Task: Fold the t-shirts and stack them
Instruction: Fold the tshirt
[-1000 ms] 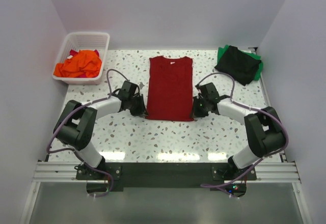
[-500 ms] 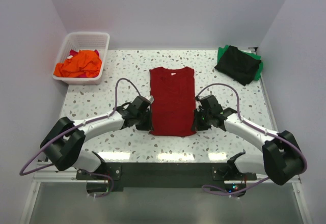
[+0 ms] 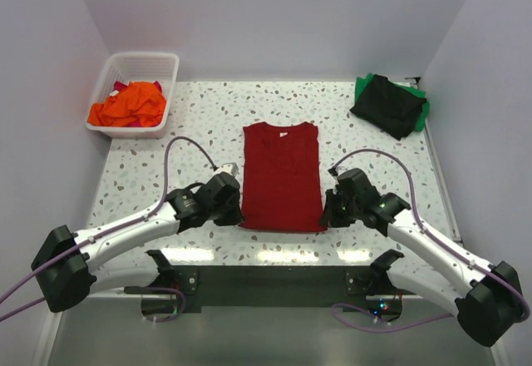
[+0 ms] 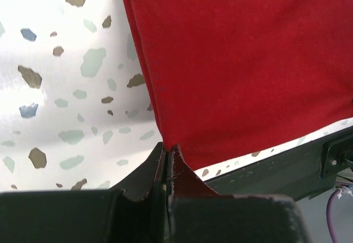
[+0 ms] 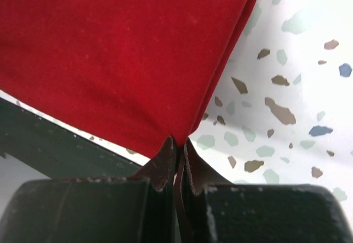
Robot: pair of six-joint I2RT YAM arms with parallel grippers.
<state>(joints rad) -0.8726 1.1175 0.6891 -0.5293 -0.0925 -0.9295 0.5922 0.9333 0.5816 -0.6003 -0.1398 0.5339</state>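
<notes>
A dark red t-shirt (image 3: pixel 281 175) lies with its near end held up and its sleeves folded in, as a long rectangle in the middle of the table, collar at the far end. My left gripper (image 3: pixel 237 215) is shut on its near left corner (image 4: pixel 168 143). My right gripper (image 3: pixel 327 216) is shut on its near right corner (image 5: pixel 179 138). Both corners are close to the table's near edge. A black t-shirt (image 3: pixel 387 104) lies folded on a green one (image 3: pixel 423 110) at the far right. Orange t-shirt (image 3: pixel 129 105) and a bit of red cloth fill the basket.
A white slatted basket (image 3: pixel 162 71) stands at the far left corner. The speckled table (image 3: pixel 150 166) ends in a dark front rail (image 3: pixel 274 279) just in front of the shirt's hem. White walls close in the left, right and far sides.
Both grippers have drawn back toward the near edge, dragging the dark red shirt with them by its bottom corners. The arms have stretched out lower and wider.
</notes>
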